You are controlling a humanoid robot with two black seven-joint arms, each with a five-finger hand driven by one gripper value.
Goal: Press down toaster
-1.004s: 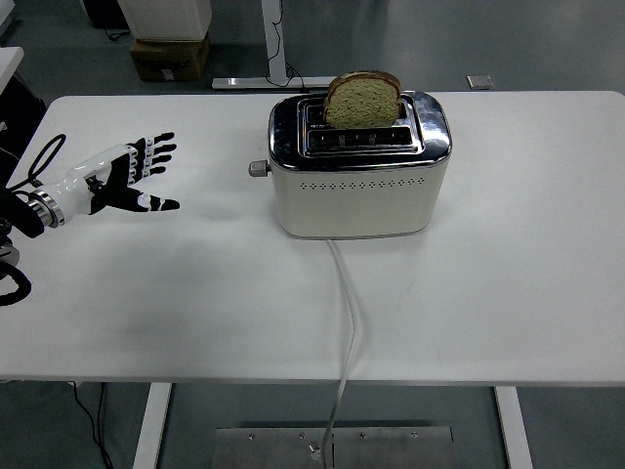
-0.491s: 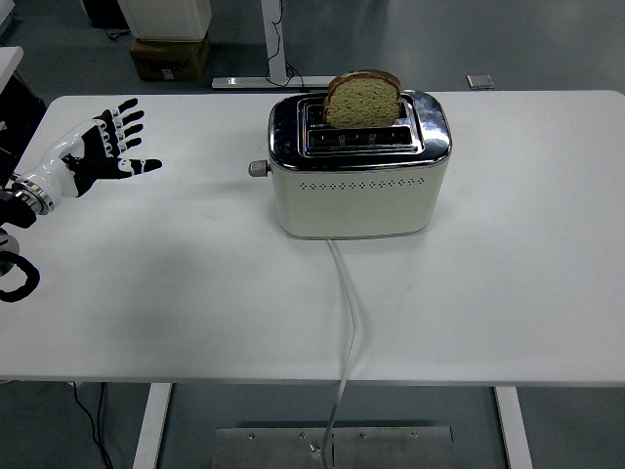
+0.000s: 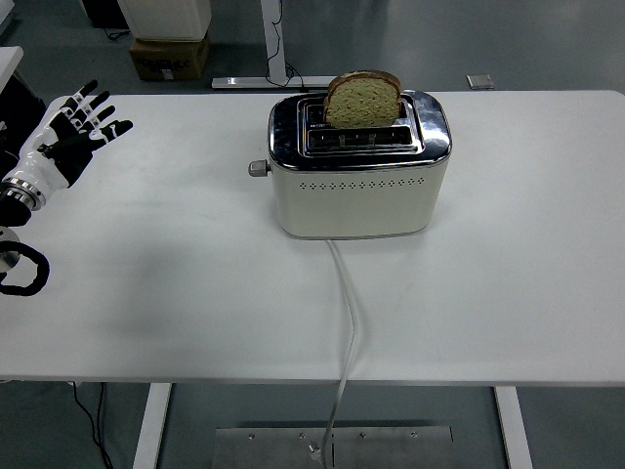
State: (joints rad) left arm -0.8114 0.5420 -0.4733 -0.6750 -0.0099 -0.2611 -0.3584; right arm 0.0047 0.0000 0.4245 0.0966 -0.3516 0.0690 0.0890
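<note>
A cream toaster [image 3: 356,191] with a chrome top stands at the middle of the white table [image 3: 195,293]. A slice of brown bread [image 3: 362,98] sticks up out of its rear slot. The grey lever knob [image 3: 258,168] juts from the toaster's left end, high on its side. My left hand [image 3: 73,127] hovers over the table's far left edge, fingers spread, holding nothing, well away from the lever. My right arm does not show.
The toaster's white power cord [image 3: 349,313] runs from its front across the table and drops over the near edge. Beyond the table are a cardboard box [image 3: 169,57] and a desk leg on the floor.
My left hand has pulled back to the left and upward, away from the toaster, and turned its fingers more upright. The toaster, lever and bread have not moved.
</note>
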